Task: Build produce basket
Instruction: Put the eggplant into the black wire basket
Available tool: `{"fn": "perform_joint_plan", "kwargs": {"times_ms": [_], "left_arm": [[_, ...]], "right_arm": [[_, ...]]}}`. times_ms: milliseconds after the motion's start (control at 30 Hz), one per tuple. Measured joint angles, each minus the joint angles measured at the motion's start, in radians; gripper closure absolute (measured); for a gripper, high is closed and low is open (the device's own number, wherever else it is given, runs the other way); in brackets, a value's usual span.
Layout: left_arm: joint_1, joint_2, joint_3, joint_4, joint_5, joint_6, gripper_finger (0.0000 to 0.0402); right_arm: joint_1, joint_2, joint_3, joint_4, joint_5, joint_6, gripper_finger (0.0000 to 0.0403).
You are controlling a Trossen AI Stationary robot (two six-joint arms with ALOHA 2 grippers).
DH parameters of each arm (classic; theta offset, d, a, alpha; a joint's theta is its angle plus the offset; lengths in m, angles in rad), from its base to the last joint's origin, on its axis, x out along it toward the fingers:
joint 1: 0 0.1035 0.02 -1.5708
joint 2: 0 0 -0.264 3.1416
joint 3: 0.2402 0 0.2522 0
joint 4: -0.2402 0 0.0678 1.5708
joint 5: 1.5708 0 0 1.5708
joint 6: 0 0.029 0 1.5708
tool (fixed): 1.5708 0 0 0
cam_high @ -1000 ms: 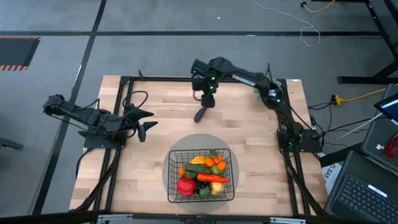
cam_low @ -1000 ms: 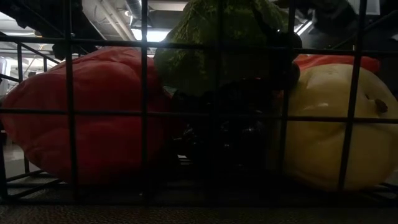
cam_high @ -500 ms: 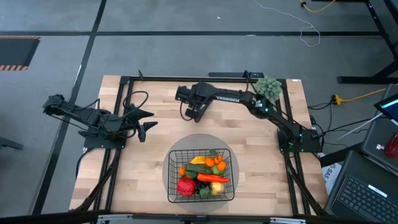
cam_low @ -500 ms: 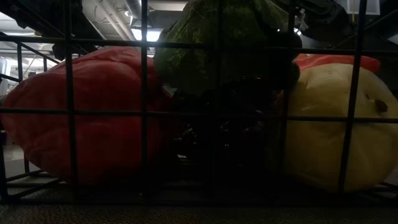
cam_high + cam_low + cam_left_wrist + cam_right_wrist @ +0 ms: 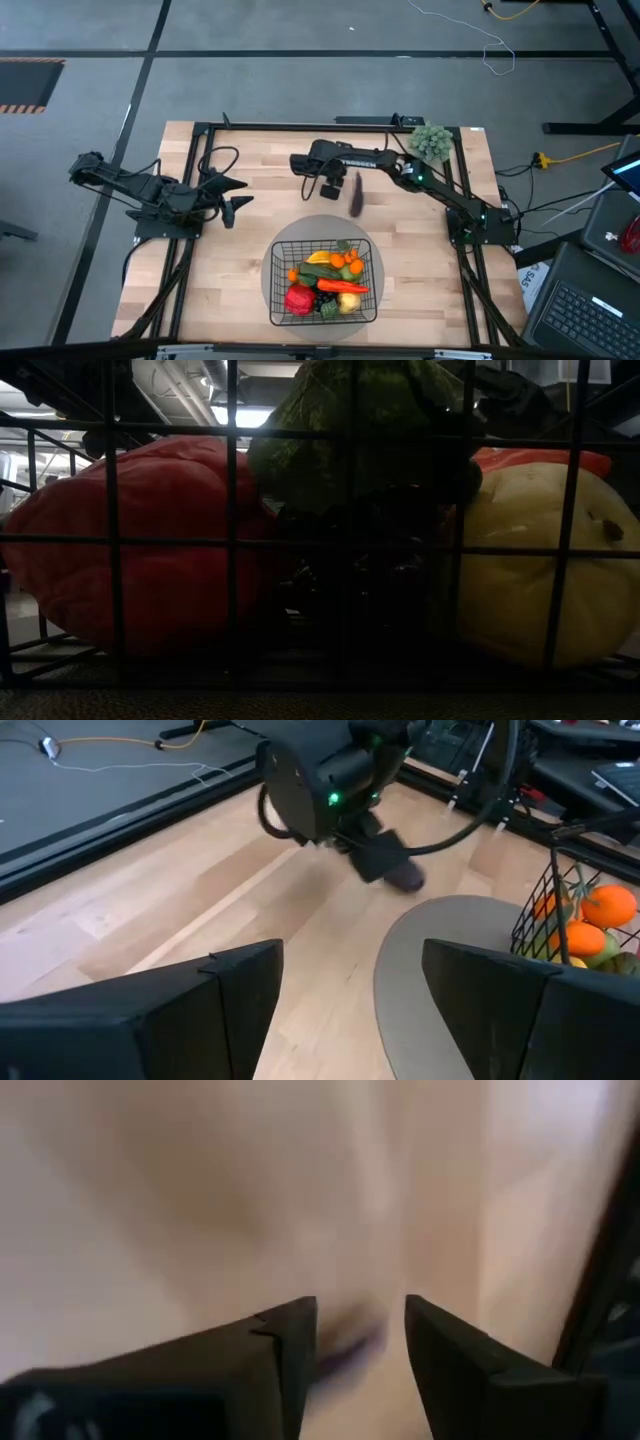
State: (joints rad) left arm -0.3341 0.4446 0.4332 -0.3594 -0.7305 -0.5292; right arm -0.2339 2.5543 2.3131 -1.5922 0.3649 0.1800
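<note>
Your right tool (image 5: 331, 187) hangs over the middle of the far half of the surface (image 5: 240, 260), with the arm stretched across from the right edge. Its wrist view shows the two fingers (image 5: 290, 1350) standing apart, with a purple smear of the eggplant (image 5: 350, 1348) in the gap. That view is too blurred to tell you whether either finger touches it. From above, the eggplant (image 5: 356, 193) shows as a purple streak just beside the tool, above bare wood and short of the grey mat (image 5: 320, 225). Your left wrist view adds the side angle: the eggplant (image 5: 405, 877) sits under the right tool (image 5: 380, 858), near the mat's (image 5: 420, 950) far edge.

Your left tool (image 5: 236, 196) waits at the left side of the surface, its fingers (image 5: 230, 990) spread wide with nothing between them.

You find the basket (image 5: 275, 290) on the mat at the near edge, holding a red pepper (image 5: 298, 298), oranges (image 5: 347, 263), a carrot (image 5: 343, 287) and green pieces. The low view looks through the wires (image 5: 232, 540) from the side. There the pepper (image 5: 150, 540), dark grapes (image 5: 370, 570) and a yellow fruit (image 5: 530, 560) stand pressed side by side, with a green piece (image 5: 350, 420) on top.

A grey-green bushy ball (image 5: 432, 142) sits at the far right corner, seen only from above.
</note>
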Motion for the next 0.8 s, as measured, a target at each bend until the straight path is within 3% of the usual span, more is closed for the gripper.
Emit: {"fn": "perform_joint_plan", "kwargs": {"times_ms": [300, 433, 800], "left_arm": [[0.000, 0.000, 0.000, -0.027, 0.004, -0.065, 0.0172], [0.000, 0.000, 0.000, -0.048, 0.015, -0.096, 0.0172], [0.000, 0.000, 0.000, -0.052, 0.016, -0.097, 0.0172]], "right_arm": [[0.054, -0.193, -0.136, 0.021, 0.021, -0.057, 0.0261], [0.079, -0.378, -0.250, 0.019, -0.010, -0.040, 0.0261], [0.127, -0.916, -0.635, 0.022, -0.019, 0.205, 0.0261]]}}
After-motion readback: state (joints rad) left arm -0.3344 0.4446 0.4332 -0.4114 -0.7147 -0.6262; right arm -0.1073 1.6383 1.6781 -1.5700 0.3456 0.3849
